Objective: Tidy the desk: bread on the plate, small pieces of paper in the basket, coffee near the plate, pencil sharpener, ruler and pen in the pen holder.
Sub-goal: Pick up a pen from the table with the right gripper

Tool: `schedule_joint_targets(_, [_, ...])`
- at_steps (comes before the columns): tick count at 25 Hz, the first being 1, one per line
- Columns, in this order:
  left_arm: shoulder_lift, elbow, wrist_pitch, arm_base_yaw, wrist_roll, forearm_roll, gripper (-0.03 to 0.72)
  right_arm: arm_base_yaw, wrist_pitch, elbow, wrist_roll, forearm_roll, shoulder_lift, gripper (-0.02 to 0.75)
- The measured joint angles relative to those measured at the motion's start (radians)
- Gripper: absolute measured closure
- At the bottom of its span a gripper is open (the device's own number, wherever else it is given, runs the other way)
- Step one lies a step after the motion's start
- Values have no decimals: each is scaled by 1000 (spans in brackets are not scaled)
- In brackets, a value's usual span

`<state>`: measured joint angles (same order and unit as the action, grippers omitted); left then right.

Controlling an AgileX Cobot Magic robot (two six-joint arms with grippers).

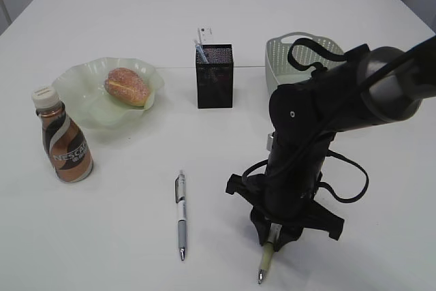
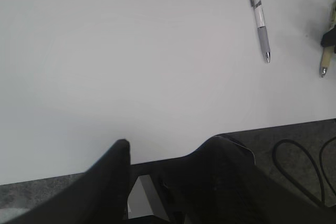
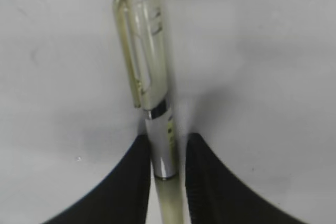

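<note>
My right gripper (image 1: 272,238) is down on the desk (image 1: 122,236), its fingers on either side of a pen with a yellowish grip (image 3: 144,72). In the right wrist view the left finger touches the barrel and a thin gap shows at the right finger (image 3: 197,156). A second, white and grey pen (image 1: 180,215) lies free to its left. The bread (image 1: 127,86) sits on the plate (image 1: 82,97), and the coffee (image 1: 63,138) stands beside the plate. My left gripper (image 2: 174,140) is open and empty at the desk's front edge. Paper pieces, ruler and sharpener are not identifiable.
The black mesh pen holder (image 1: 214,76) stands at the middle back with a white item and a thin stick poking out. The basket (image 1: 286,59) is behind my right arm. A black cable (image 2: 299,166) lies below the desk's front edge.
</note>
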<state>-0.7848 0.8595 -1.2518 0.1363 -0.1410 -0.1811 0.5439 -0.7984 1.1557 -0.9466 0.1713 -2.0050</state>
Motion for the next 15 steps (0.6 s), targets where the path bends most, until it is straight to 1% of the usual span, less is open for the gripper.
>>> schedule_joint_targets(3, [0,0,0,0,0,0,306,0,0,0,42,0,0,652])
schedule_joint_targets(4, [0,0,0,0,0,-2,307,0,0,0,51,-2,0,668])
schedule_joint_targets(9, [0,0,0,0,0,-10,307,0,-2,0,86,-26,0,680])
schedule_joint_targets(12, [0,0,0,0,0,-13,310,2,-4,2,227,-33,0,680])
schedule_joint_targets(15, [0,0,0,0,0,-13,326,2,-44,20,377,-41,0,680])
